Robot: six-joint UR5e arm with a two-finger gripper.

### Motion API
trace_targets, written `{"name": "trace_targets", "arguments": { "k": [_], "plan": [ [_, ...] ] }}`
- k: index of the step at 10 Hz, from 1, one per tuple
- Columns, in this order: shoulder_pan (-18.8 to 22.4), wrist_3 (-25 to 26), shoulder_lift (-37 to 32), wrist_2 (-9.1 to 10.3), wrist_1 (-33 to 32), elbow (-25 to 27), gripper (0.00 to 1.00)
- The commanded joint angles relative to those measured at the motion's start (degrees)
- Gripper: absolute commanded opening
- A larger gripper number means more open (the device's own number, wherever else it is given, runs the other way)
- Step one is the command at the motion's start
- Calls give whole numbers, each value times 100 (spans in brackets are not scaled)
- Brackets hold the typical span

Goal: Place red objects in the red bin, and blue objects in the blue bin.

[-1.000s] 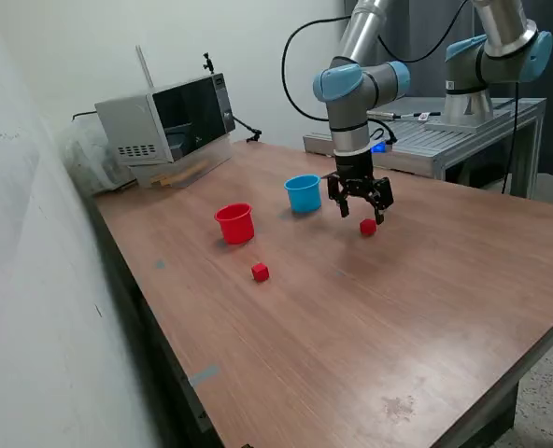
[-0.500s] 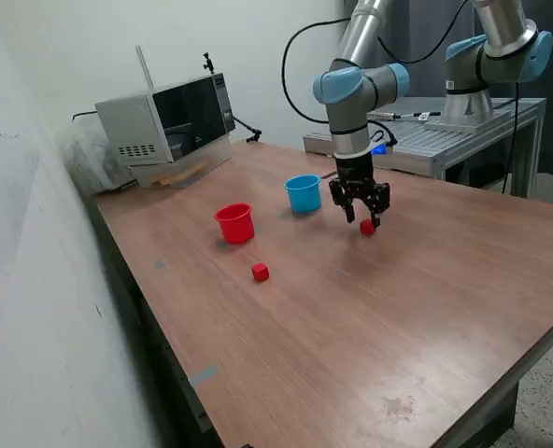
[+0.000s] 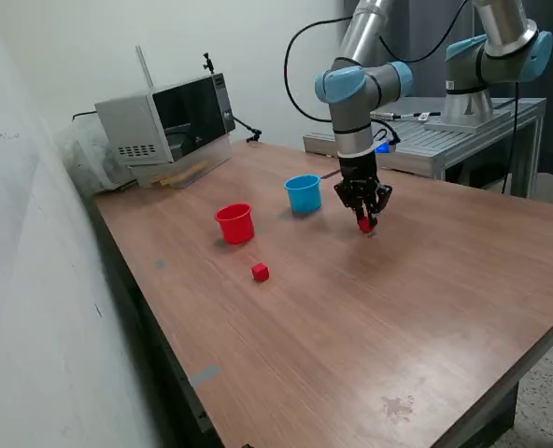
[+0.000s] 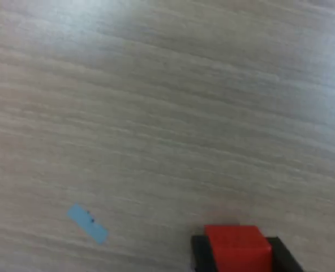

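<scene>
Wood-grain laminate covers the tabletop (image 3: 426, 308), matte and streaked in the wrist view. We note the gripper (image 3: 364, 224) down at the surface, its black jaws closed against two opposite faces of a small solid red cube (image 4: 237, 248), which sits on the tabletop between them. A second red cube (image 3: 260, 272) lies well apart from the jaws, in front of the red cup (image 3: 234, 223). The light-blue cup (image 3: 303, 193), round and tapered like the red one, stands near the jaws. A small pale-blue tape scrap (image 4: 87, 223) lies flat beside the gripped cube.
</scene>
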Motion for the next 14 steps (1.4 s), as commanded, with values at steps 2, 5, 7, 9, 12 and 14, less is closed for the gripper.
{"name": "trace_targets", "arguments": {
  "k": [2, 5, 7, 9, 12, 14],
  "plan": [
    [96, 12, -1063, -26, 831, -131, 0],
    [-26, 12, -1314, -78, 1406, -1158, 0],
    [-472, 12, -982, -78, 1397, -1773, 0],
    [-877, 12, -438, -209, 1397, -2257, 0],
    [-1291, 12, 293, -219, 1345, -2750, 0],
    [-1310, 12, 566, -219, 1240, -2848, 0]
  ]
}}
